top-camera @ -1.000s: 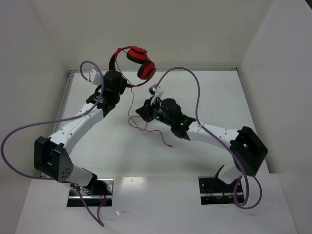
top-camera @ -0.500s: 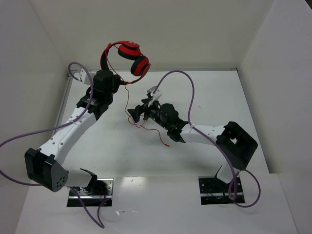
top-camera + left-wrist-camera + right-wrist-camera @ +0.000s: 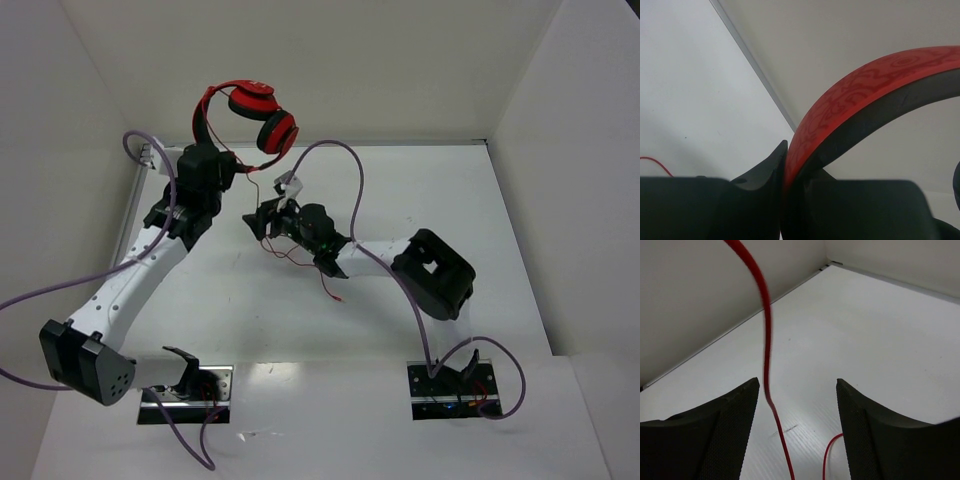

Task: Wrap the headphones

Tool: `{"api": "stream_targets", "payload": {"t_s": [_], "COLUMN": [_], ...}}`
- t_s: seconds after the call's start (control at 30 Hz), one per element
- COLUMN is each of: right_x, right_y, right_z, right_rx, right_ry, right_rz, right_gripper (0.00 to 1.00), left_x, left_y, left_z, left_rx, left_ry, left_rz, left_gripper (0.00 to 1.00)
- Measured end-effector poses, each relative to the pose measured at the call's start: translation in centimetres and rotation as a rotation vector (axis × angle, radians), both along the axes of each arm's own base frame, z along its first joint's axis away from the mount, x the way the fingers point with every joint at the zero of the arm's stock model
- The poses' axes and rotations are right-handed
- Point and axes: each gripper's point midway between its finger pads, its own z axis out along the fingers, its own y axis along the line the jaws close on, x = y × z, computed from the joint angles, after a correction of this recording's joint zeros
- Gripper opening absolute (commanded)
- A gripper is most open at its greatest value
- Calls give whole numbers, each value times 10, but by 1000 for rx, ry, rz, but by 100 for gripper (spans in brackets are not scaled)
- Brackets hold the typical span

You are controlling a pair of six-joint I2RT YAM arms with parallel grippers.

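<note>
My left gripper (image 3: 785, 172) clenches the headphones (image 3: 252, 112) by the band (image 3: 850, 92), high at the far left, while my right gripper (image 3: 797, 390) gapes around the dangling cord (image 3: 767, 325) without pinching it, so I risk the thin cord swinging clear as I close.

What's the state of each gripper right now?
left gripper: closed on the headband of the headphones.
right gripper: open; the cord hangs between its fingers, not pinched.
</note>
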Motion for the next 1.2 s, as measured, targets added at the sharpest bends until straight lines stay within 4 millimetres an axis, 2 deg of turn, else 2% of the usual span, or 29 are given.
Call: {"api": "stream_targets", "payload": {"t_s": [0.1,0.27,0.33,0.37,0.4,0.43,0.5,0.6,0.67,0.77,0.83,1.0,1.07,1.2], "right_x": [6,10,12,13,14,15,17,19,20,22,25,45,43,33], "right_y": [4,4,5,7,8,9,11,12,11,8,4,-25,-45,-98], "right_z": [-22,-50,-56,-58,-60,-63,-67,-76,-84,-94,-98,-110,-119,-132], "right_rx": [-10,-21,-20,-17,-16,-17,-13,-16,-26,-44,-54,-80,-107,-162], "right_ry": [45,110,126,132,137,142,153,168,180,199,209,226,245,283], "right_rz": [-20,-44,-50,-53,-56,-56,-61,-70,-77,-101,-131,-307,-347,-418], "right_gripper": [58,57,52,49,38,34,30,30,24,5,1,1,1,1], "left_x": [-2,-4,-4,-4,-4,-5,-6,-11,-16,-21,-23,-28,-31,-33], "left_y": [1,2,2,2,2,2,2,4,6,8,8,11,13,18], "left_z": [5,8,8,8,9,9,11,20,28,37,40,45,47,49], "left_rx": [-4,-7,-8,-8,-8,-8,-10,-18,-26,-34,-37,-29,-14,2], "left_ry": [-11,-19,-20,-20,-21,-21,-26,-47,-68,-89,-96,-103,-104,-109], "left_rz": [0,0,0,0,0,0,-1,-1,-1,-1,-2,-3,-3,18], "left_gripper": [0,0,0,0,0,0,0,0,0,0,0,0,0,0]}}
